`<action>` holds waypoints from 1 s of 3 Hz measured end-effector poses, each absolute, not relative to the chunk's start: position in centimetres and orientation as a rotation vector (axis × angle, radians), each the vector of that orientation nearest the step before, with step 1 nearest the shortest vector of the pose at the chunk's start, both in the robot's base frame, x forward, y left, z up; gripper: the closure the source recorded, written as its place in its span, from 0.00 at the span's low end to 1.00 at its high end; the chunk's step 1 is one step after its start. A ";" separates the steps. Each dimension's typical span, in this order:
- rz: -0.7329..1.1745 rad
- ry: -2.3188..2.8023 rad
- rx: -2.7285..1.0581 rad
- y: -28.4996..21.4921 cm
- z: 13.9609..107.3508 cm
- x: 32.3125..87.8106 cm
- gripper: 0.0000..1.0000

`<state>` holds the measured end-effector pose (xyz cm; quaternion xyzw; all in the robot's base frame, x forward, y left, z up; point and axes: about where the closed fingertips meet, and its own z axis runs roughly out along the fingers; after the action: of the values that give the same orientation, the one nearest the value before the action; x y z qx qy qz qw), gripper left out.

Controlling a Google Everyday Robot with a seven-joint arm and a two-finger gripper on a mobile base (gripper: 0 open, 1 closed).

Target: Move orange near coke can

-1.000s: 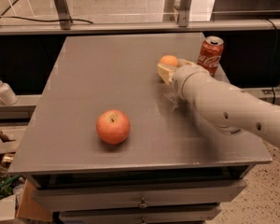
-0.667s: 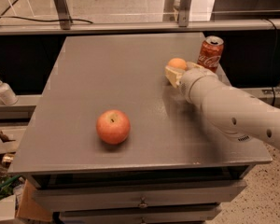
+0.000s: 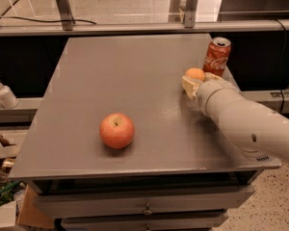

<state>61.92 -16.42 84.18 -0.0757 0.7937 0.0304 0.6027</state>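
Right, count them up: one orange [image 3: 196, 73], one coke can [image 3: 217, 57], one apple [image 3: 117, 130], all on the grey table [image 3: 111, 71]. Off to the left, down on a lower ledge, there's a single pump bottle [image 3: 4, 94].

One white arm [image 3: 245, 121] reaches in from the right, low across the table's right side. At its tip is the gripper [image 3: 191, 82], over by the far right part of the tabletop. It's clamped on the orange, with a cream-coloured pad pressed against the fruit's near side. The far side of the grasp is hidden behind the fruit.

So the orange sits right at the gripper's front end, poking up just above and beyond it. The coke can stands upright just beyond the orange and a touch to the right, close to the table's right edge. The two look very near each other; whether they touch, I can't tell.

The apple is well apart from all that, alone in the near middle of the table, stem dimple up.
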 end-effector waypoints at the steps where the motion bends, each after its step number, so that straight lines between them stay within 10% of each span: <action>1: 0.038 1.844 -0.145 -18.0 83.9 61.6 1.00; 3: -0.012 1.827 -0.107 -20.2 84.1 62.6 1.00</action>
<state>62.62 -20.21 84.11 -0.0465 0.7913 -0.0054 0.6097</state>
